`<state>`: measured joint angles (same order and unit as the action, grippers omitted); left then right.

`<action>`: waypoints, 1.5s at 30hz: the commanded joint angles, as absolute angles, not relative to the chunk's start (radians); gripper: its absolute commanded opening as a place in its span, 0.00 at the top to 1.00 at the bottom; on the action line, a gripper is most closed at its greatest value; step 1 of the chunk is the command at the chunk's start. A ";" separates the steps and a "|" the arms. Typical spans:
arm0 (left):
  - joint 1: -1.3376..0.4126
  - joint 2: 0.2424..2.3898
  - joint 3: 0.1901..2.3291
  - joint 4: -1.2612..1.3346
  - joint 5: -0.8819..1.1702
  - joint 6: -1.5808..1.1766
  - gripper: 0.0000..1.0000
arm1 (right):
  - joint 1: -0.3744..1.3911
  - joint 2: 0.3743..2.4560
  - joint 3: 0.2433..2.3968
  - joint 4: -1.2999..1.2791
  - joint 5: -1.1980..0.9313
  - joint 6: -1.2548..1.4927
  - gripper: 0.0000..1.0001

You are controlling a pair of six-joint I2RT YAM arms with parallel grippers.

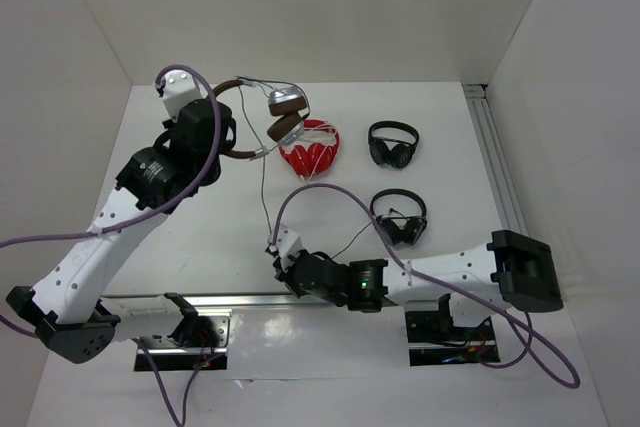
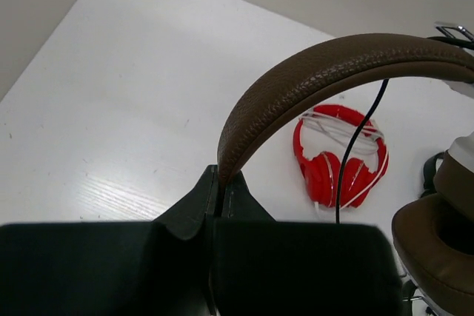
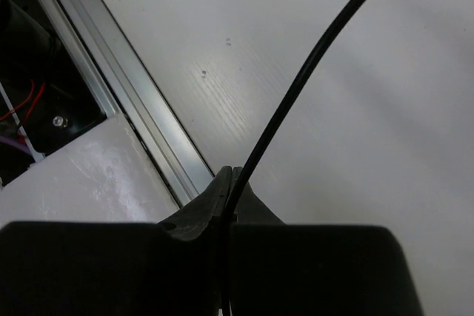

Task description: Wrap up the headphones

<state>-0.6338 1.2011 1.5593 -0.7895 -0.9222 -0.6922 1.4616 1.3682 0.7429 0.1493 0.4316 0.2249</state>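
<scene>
Holding the far-left corner of the scene, the left gripper (image 1: pixel 218 135) has its jaws clamped on the middle of the brown leather-look band of the brown-banded, silver-cupped over-ear headphones (image 1: pixel 285 113). In its wrist view the band (image 2: pixel 318 68) arcs up and to the right out of the closed fingers (image 2: pixel 200 205), apparently lifted off the white table (image 1: pixel 200 237). From below the cups the thin dark cable (image 1: pixel 264 197) runs almost straight toward the near edge. So its long axis lies far-to-near, ending at the right gripper (image 1: pixel 275 247), whose jaws pinch it tight (image 3: pixel 229 183) just beside the aluminium rail (image 3: pixel 141 101).

The coming move turns on that line. The headphones lie up-table and a little left of the right gripper, with a long span of cable between them. My guess is that the right arm, nearer the free end, must carry it back toward the band or cups while the left arm holds the set steady.

Further right lie a red pair with white cord (image 1: pixel 310 152), close to the hanging cups, and two small black pairs (image 1: pixel 393 142) (image 1: pixel 400 217), well apart from both grippers. No bin or tray shows.
</scene>
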 commanded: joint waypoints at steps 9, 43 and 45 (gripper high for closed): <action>-0.479 1.230 1.407 -0.684 -0.795 -0.759 1.00 | 1.496 1.456 1.011 -0.031 0.426 0.160 1.00; -0.586 1.266 1.178 -0.807 -0.417 -0.390 1.00 | 1.514 1.240 1.296 -0.552 0.916 0.075 1.00; -0.627 1.266 1.143 -0.807 -0.408 -0.400 1.00 | 1.477 1.239 1.325 -0.552 0.916 0.063 1.00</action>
